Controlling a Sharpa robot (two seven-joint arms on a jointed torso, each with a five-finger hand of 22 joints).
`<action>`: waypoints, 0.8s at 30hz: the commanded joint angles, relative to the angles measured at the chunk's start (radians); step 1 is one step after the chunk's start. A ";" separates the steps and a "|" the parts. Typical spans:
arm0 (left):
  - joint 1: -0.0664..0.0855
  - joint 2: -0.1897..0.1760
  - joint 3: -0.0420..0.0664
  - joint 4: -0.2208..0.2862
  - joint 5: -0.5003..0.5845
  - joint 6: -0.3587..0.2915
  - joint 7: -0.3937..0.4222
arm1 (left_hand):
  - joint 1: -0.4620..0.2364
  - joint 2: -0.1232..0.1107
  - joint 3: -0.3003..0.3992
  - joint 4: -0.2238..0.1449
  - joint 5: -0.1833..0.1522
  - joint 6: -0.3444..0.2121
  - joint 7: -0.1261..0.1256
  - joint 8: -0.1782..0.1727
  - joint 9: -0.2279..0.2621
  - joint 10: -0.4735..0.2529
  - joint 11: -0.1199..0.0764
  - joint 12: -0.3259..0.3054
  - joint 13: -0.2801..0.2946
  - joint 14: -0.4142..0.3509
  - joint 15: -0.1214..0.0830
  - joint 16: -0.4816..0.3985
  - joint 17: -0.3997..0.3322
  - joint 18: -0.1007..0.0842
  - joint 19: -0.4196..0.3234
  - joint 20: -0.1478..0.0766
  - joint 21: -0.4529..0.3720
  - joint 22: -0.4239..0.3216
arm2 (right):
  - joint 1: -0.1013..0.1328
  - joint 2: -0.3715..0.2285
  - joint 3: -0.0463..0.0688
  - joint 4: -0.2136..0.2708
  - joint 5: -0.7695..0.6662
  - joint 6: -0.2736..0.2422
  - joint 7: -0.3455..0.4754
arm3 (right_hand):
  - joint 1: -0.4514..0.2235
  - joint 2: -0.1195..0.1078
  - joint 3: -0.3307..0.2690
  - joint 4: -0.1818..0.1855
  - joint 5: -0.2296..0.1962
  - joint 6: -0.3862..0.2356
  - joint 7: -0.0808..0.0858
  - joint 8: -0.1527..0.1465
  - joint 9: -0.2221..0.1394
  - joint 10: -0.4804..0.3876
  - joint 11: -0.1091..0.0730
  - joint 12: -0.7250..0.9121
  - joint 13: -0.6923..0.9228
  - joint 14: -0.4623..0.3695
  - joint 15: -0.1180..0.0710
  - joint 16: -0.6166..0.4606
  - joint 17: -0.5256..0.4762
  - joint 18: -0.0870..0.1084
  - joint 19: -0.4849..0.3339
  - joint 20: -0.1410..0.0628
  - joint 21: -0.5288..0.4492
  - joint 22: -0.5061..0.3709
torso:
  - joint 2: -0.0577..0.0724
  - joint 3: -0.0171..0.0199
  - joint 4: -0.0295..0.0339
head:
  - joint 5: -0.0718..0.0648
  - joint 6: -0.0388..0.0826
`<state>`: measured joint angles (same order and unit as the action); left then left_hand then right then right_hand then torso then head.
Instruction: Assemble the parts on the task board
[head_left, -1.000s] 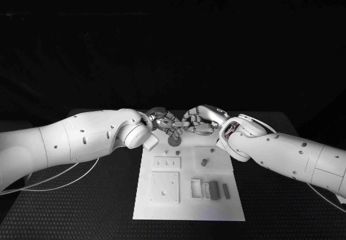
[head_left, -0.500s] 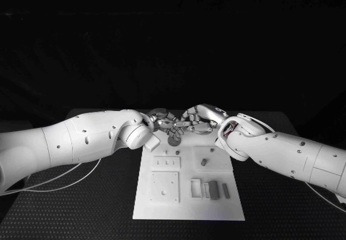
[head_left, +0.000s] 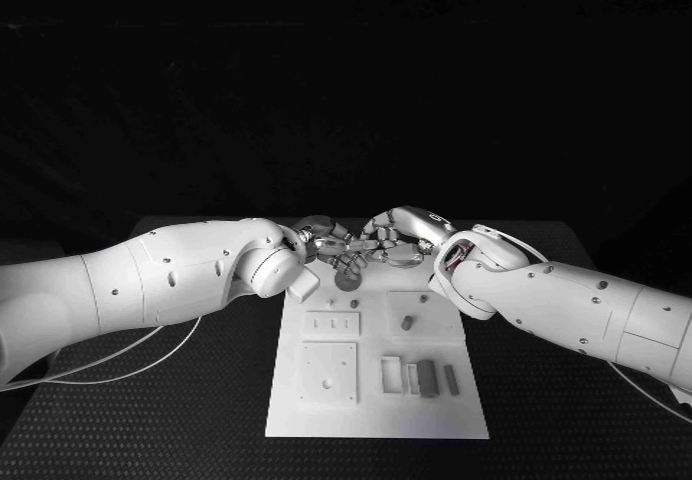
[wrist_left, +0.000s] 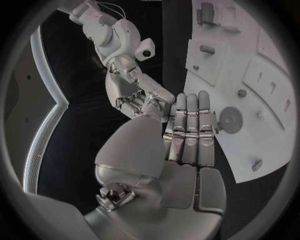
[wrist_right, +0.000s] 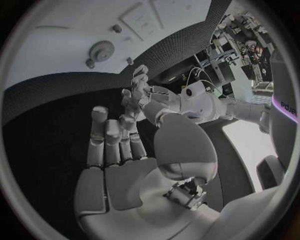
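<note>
Task board (head_left: 378, 415) lying mid-table (head_left: 173, 420), long side running away from the robot. Left robot hand (head_left: 329, 246) and right robot hand (head_left: 387, 244) meeting fingertip to fingertip above the board's far end. Round disc (head_left: 346, 283) just below them at the far edge. Small peg (head_left: 408, 323) right of centre. Upright blocks (head_left: 428, 380) clustered near right. Square plate (head_left: 329, 374) near left.
</note>
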<state>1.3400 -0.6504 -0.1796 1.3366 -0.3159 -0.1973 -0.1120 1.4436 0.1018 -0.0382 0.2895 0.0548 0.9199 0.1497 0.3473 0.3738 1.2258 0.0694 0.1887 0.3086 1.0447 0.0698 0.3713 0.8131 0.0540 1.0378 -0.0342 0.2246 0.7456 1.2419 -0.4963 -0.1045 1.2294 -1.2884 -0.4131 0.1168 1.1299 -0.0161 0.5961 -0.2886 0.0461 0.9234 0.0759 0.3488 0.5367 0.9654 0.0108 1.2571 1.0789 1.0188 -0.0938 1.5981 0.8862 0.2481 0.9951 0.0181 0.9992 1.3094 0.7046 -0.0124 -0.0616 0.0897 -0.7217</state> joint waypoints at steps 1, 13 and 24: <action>0.003 0.004 0.003 0.005 0.026 0.000 0.038 | 0.017 0.005 0.006 0.000 -0.003 0.010 -0.001 0.001 0.001 0.009 -0.001 -0.002 0.003 -0.005 -0.004 -0.006 0.002 0.010 -0.006 0.001 -0.005 0.002 | -0.003 0.004 -0.002 0.002 -0.009 0.026 0.004 | 0.001 0.004 0.006 -0.001 0.005 0.075 0.033 0.003 0.006 0.000 -0.009 0.005 -0.002 -0.002 -0.006 0.003 -0.002 0.014 0.009 -0.001 0.003 0.013 | 0.000 0.0004 -0.0006 | 0.001 -0.001; 0.003 0.002 0.003 0.008 0.022 0.000 0.033 | 0.142 0.000 0.096 -0.005 -0.003 0.040 -0.016 0.014 0.010 0.036 -0.012 -0.004 0.022 -0.001 -0.004 -0.013 0.014 0.008 -0.005 0.002 -0.015 0.008 | -0.003 0.005 -0.002 -0.005 -0.023 0.026 -0.003 | 0.001 0.004 0.006 -0.001 0.005 0.075 0.033 0.003 0.007 0.000 -0.010 0.005 -0.003 -0.002 -0.007 0.003 -0.002 0.014 0.009 -0.001 0.003 0.013 | 0.000 0.0008 -0.0006 | 0.000 -0.001; 0.003 0.000 0.003 0.009 0.017 -0.012 0.039 | 0.170 -0.005 0.122 -0.007 -0.002 0.063 -0.028 0.027 0.024 0.056 -0.022 0.005 0.039 0.013 -0.012 -0.006 0.027 0.007 0.006 -0.004 -0.015 0.013 | -0.003 0.006 -0.002 -0.009 -0.024 0.030 -0.003 | 0.001 0.003 0.006 -0.001 0.005 0.076 0.033 0.003 0.007 0.000 -0.010 0.005 -0.004 -0.002 -0.007 0.003 -0.003 0.014 0.009 -0.002 0.002 0.013 | 0.000 0.0008 -0.0008 | 0.000 -0.001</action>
<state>1.3399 -0.6529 -0.1794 1.3413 -0.3016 -0.1995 -0.1065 1.6027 0.0950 0.0784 0.2821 0.0497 0.9526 0.1456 0.3709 0.3891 1.2743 0.0497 0.1887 0.3465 1.0522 0.0624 0.3630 0.8390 0.0533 1.0401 -0.0362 0.2138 0.7574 1.2421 -0.4936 -0.1045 1.2189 -1.2969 -0.4117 0.1074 1.1354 -0.0216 0.5964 -0.2883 0.0476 0.9234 0.0758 0.3488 0.5431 0.9654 0.0107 1.2571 1.0759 1.0164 -0.0954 1.5981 0.8851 0.2481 0.9951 0.0181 0.9992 1.3095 0.7045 -0.0117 -0.0619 0.0893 -0.7225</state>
